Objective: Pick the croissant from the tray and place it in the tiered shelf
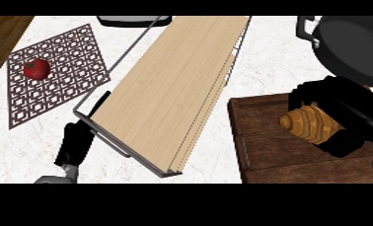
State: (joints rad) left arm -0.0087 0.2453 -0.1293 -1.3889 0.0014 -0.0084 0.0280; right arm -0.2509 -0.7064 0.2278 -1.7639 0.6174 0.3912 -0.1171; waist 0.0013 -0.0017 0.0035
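A golden-brown croissant [310, 124] lies over the dark wooden tray [266, 146] at the lower right. My right hand [342, 109] is shut on the croissant, with black fingers curled round its far and right sides. The tiered shelf [175, 87], light wood boards in a thin metal frame, runs diagonally through the middle of the counter. My left hand [74, 143] rests at the lower left beside the shelf's near corner, fingers straight and holding nothing.
A red tomato [36, 69] sits on a brown lattice mat [58, 72] at the left. A black pan [350, 42] occupies the upper right corner. A dark object [131, 20] shows at the top edge behind the shelf.
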